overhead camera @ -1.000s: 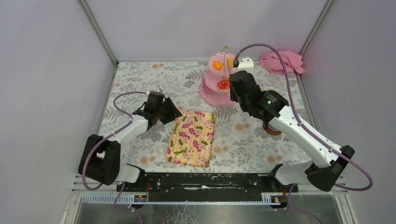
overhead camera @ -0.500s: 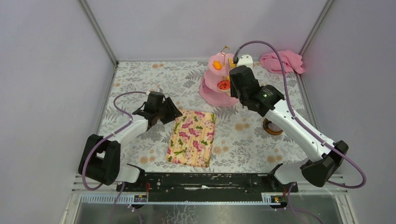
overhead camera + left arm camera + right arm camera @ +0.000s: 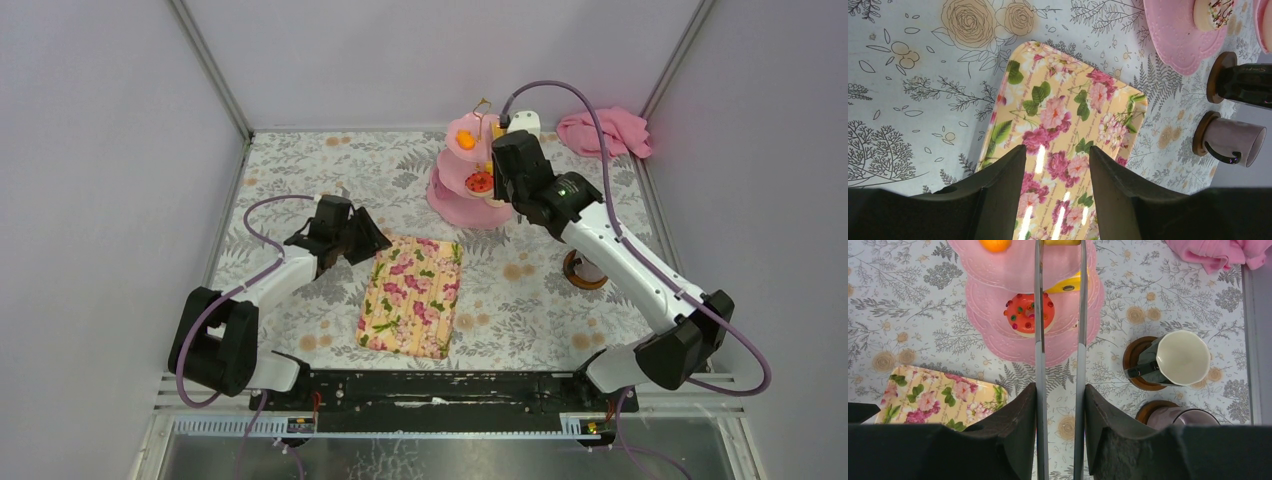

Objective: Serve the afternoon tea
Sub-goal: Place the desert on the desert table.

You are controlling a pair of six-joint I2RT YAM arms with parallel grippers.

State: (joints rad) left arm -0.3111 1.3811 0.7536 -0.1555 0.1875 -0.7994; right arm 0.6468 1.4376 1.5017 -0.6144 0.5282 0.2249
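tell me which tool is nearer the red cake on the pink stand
Right. The right tool hangs beside the stand, its tongs reaching over the red cake. The left tool hovers at the flowered tray's edge, far from it.

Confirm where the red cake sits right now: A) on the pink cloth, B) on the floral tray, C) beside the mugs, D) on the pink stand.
D: the red cake rests on a tier of the pink stand, by the tongs.
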